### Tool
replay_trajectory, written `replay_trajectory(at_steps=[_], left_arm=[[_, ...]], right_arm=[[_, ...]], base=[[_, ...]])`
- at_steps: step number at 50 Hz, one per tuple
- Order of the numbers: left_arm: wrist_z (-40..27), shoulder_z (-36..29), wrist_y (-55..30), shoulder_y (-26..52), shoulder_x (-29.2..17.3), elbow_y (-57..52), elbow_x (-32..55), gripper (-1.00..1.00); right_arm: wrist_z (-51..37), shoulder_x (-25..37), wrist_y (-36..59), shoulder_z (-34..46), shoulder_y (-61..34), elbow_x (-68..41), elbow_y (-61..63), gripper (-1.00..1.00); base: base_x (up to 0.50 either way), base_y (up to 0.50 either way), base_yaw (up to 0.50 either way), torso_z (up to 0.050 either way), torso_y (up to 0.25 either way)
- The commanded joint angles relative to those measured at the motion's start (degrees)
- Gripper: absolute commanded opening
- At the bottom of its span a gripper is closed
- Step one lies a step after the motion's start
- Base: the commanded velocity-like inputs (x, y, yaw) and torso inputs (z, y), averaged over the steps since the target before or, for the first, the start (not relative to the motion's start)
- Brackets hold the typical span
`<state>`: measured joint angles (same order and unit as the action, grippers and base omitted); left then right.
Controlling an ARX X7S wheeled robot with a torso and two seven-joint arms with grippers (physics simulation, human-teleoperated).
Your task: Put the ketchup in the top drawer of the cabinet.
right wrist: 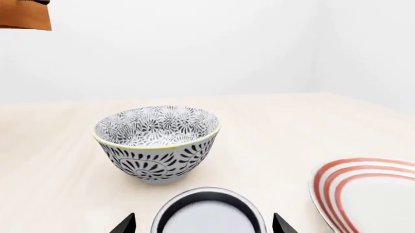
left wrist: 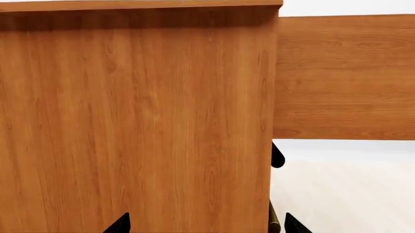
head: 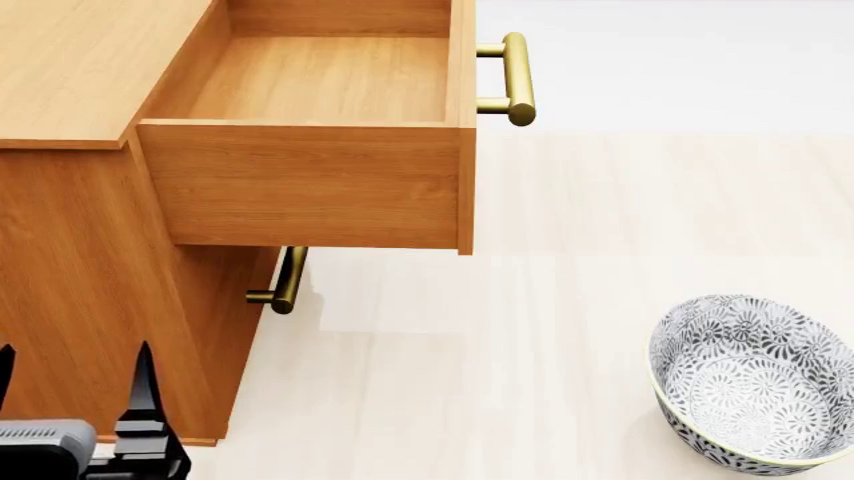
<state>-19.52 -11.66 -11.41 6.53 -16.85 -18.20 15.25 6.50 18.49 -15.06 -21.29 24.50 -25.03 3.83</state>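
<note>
The top drawer (head: 320, 150) of the cabinet (head: 80, 70) stands pulled out and empty, its brass handle (head: 514, 78) facing the open floor. A second brass handle (head: 280, 280) marks the lower drawer, which is closed.

The ketchup appears as a silver-topped round can (right wrist: 207, 216) in the right wrist view only, lying directly between the two dark fingertips of the right gripper (right wrist: 204, 224). The tips sit apart on either side of the can; contact cannot be confirmed, so grip state is undetermined. The can's long axis appears upright. The right arm is the nearer one by a wide margin.

The left gripper (head: 74, 385) hangs beside the cabinet's side panel, fingers spread, holding nothing.

From the can, the drawer lies up and toward the robot's left. The patterned bowl (right wrist: 157, 141) stands just beyond the can, and a red-striped plate (right wrist: 370, 194) lies near it.

Surface: pale wood-grain floor (head: 601, 200), flat. Surround: plain white walls
</note>
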Motion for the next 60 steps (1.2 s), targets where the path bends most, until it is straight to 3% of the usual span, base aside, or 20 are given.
replay_trajectory(at_steps=[1,20,21,34,60], left_arm=[[-0.2,-0.1,0.0,0.1,-0.2,0.1,0.2,1.00],[-0.5,-0.2,0.5,0.1,-0.4,0.5,0.5,1.00],[-0.5,-0.2,0.5,0.1,-0.5,0.6,0.5,1.00],[-0.9,-0.2,0.4,0.0,-0.7,0.4,0.8,1.00],[-1.1,0.3,1.0,-1.1,-1.5,0.3,1.9,1.00]], right_arm=[[-0.2,0.2,0.8,0.6,-0.5,0.3,-1.1,1.00],[-0.1,0.5,2.9,1.6,-1.1,-1.0,-1.1,1.00],[-0.1,0.5,2.7,1.5,-1.2,-0.9,-1.2,-1.00],[-2.2,0.8,4.3,0.6,-1.4,-1.8,0.9,-1.00],[-18.1,10.1,23.4,-5.3,-3.6,-8.7,28.6,-1.00]], base=[[0.00,0.00,0.00,0.000,0.000],[0.00,0.00,0.00,0.000,0.000],[0.00,0.00,0.00,0.000,0.000],[0.00,0.00,0.00,0.000,0.000],[0.00,0.00,0.00,0.000,0.000]])
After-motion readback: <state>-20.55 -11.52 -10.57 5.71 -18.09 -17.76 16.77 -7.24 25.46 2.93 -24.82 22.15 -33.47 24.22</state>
